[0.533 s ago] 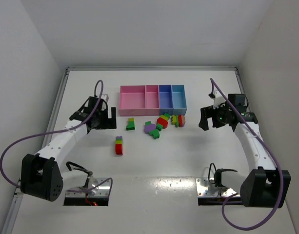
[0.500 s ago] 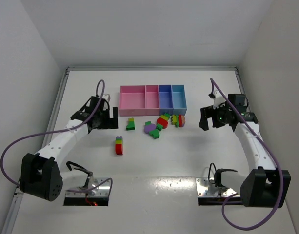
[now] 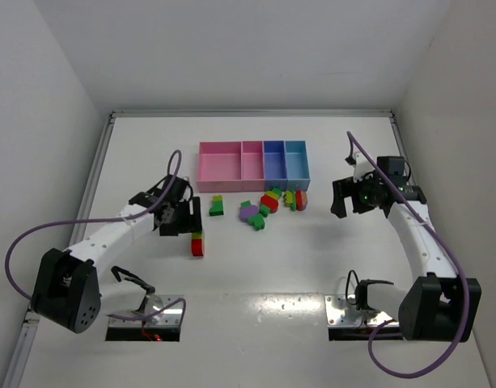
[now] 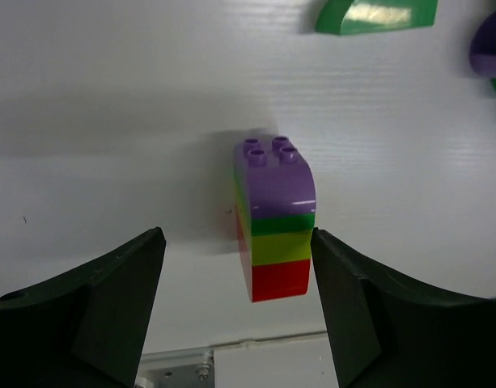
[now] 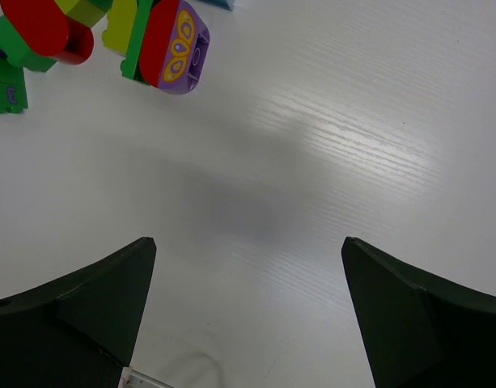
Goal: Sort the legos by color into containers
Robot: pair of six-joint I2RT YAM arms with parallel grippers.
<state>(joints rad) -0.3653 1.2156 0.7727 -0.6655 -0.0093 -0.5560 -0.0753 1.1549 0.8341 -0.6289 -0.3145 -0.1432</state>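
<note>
A stack of legos [image 4: 276, 218], purple over green, yellow and red, lies on the white table, apart from the rest [image 3: 197, 242]. My left gripper [image 4: 235, 236] is open and hangs over it [image 3: 190, 223]. The stack sits below the jaws, under the right finger [image 4: 345, 291]. A pile of red, green, purple and yellow legos [image 3: 272, 202] lies in front of the containers [image 3: 253, 166], with one green lego [image 3: 217, 206] to its left. My right gripper [image 3: 342, 198] is open and empty, to the right of the pile [image 5: 248, 242].
The right wrist view catches the pile's edge: a red and purple block with a yellow butterfly [image 5: 176, 44] and a red round piece [image 5: 45, 28]. Both arm bases with metal plates [image 3: 146, 319] sit at the near edge. White walls close in the table.
My left gripper has moved right and toward the near edge, from beside the containers to over the four-colour stack. The right arm and the legos have not moved.
</note>
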